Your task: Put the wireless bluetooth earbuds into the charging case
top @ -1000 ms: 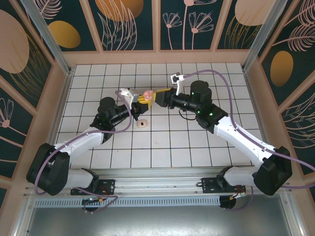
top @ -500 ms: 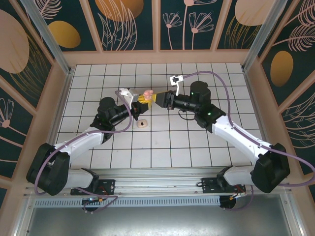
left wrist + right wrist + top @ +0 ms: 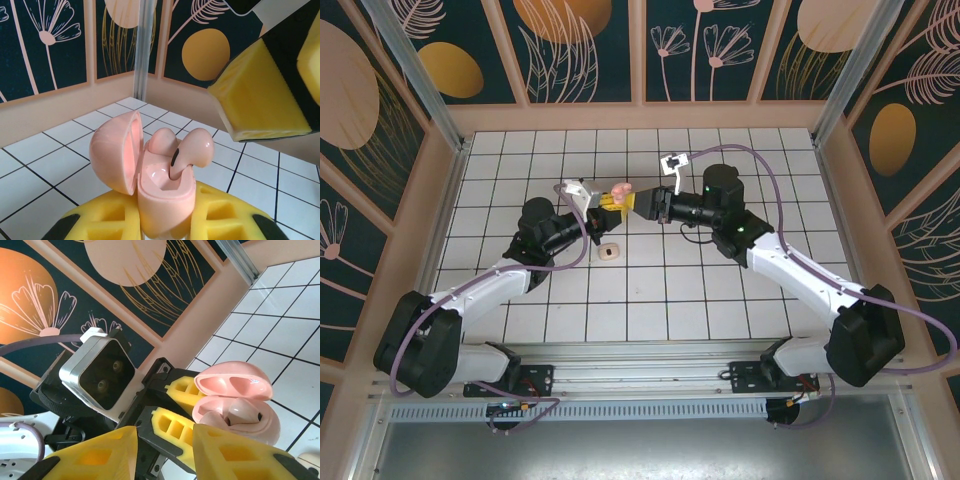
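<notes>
Risk, charging case (image 3: 162, 200): the left hand (image 3: 607, 203) clamps only its base, so I judge that a sideways nudge could twist it loose and drop it to the surface beneath that hand.
Risk, lid (image 3: 116, 152): it hangs open on the case's side. A finger that brushes it could snap it shut on an unseated bud.
Risk, raised earbud (image 3: 194, 147): it stands tilted and proud of its socket, just ahead of the right hand (image 3: 162, 450), whose fingers are spread and empty. An off-axis push could jam it or flick it out.
Second earbud (image 3: 161, 141): it sits lower in the case, beside the raised one.
Room: walls (image 3: 580, 50) of dark panels painted with flowers, in pale wood frames.
Surface (image 3: 720, 290): white tiles with dark grout.
Pale piece (image 3: 609, 250): it lies on the surface nearer the bases than the left hand. I cannot tell what it is.
</notes>
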Controlling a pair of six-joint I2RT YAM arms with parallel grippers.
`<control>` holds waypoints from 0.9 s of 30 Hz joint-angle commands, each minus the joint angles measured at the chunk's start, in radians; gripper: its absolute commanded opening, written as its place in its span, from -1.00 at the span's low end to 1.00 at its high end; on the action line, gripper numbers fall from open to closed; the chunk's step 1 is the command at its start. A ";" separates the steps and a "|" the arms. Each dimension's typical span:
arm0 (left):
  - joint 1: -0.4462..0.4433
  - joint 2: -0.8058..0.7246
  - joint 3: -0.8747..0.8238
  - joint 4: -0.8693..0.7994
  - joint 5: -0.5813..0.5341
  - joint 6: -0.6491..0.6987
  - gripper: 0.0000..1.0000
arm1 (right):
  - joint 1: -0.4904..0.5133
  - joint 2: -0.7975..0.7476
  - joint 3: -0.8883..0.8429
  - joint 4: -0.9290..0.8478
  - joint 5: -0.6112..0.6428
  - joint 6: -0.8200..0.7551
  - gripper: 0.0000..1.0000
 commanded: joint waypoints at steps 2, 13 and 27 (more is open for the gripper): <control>0.006 -0.017 0.021 0.041 0.010 -0.020 -0.82 | -0.007 -0.008 -0.009 0.034 -0.025 0.012 -0.30; 0.005 -0.022 0.003 0.041 -0.008 -0.025 -0.82 | 0.005 -0.002 -0.008 0.036 -0.031 0.037 -0.33; 0.006 -0.009 0.017 0.036 -0.013 -0.023 -0.82 | 0.031 0.006 0.004 0.033 -0.020 0.046 -0.35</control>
